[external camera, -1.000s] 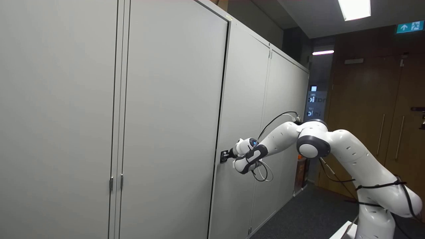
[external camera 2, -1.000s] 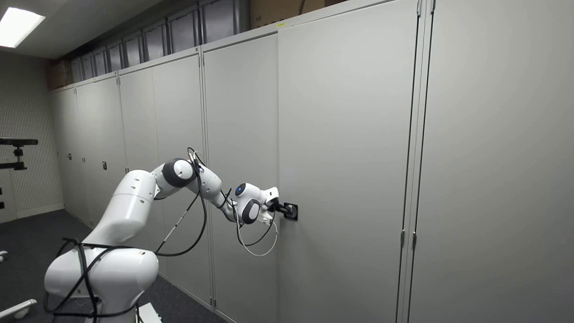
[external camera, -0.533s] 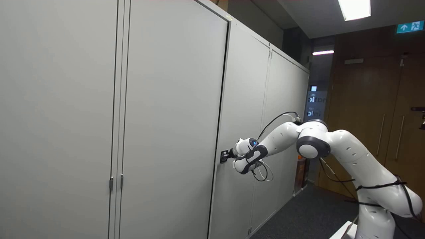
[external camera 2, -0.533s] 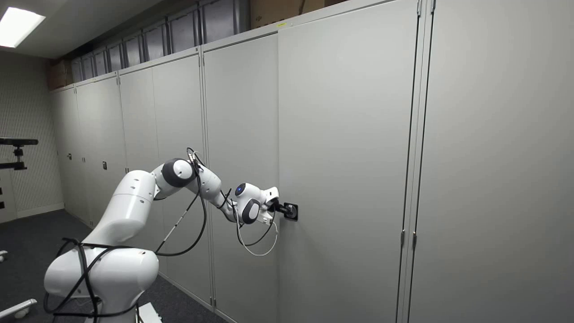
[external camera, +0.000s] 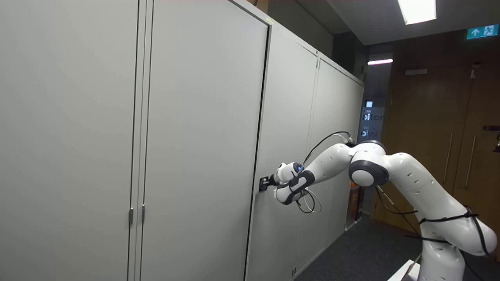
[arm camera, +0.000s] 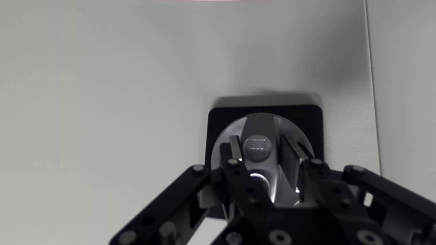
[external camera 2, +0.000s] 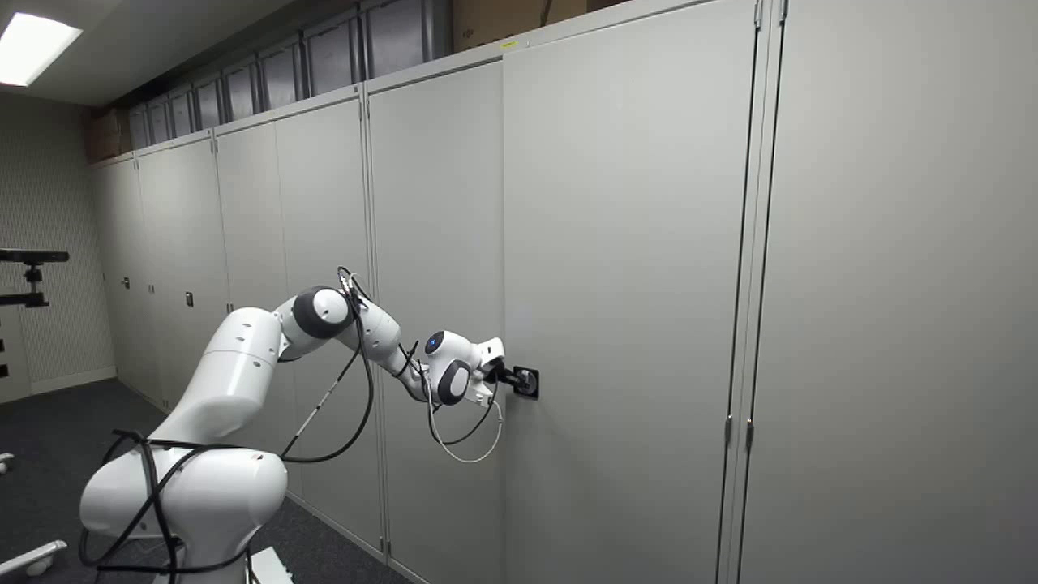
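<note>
- Gripper [arm camera: 262, 148]: both fingers are brought in on the raised bar of the turn handle [arm camera: 259, 131], one along each side, pinching it.
- Turn handle: metallic, with a round base; it sits in a black square plate [arm camera: 314, 117]. A small round inset [arm camera: 258, 148] (its stamped marks are too blurred to read) shows between the fingertips.
- Location: the plate is mounted on a grey cabinet door [external camera 2: 624, 243], just beside that door's vertical edge, and shows in both exterior views.
- Arm [external camera 2: 231, 381]: white with dark joint caps, extended to the cabinet front; cables loop below the wrist.
- Cabinet top: grey bins [external camera 2: 328, 61] and a cardboard box [external camera 2: 515, 23] stand above the doors in an exterior view.
- Background: wooden doors [external camera: 422, 117] with long upright pulls; a green exit sign [external camera: 483, 32] near the ceiling.
</note>
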Available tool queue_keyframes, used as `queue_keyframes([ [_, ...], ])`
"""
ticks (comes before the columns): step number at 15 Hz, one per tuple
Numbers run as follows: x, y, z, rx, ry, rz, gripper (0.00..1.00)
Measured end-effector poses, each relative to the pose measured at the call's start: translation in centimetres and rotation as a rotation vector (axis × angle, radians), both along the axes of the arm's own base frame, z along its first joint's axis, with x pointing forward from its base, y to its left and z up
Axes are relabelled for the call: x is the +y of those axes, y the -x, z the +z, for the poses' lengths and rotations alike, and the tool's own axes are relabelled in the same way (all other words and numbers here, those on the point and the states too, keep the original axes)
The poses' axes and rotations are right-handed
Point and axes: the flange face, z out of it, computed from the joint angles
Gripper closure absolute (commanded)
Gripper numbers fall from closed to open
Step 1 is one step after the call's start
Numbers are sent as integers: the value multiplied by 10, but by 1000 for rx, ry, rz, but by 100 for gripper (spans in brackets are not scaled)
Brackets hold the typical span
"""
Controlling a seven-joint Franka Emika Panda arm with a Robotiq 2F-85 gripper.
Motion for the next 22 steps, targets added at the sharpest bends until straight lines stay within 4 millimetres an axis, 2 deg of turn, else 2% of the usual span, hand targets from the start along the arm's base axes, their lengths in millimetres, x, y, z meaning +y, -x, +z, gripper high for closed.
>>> queue_keyframes([
  [8,0,0,0,0,0,0,90],
  [9,0,0,0,0,0,0,65],
  [22,0,0,0,0,0,0,65],
])
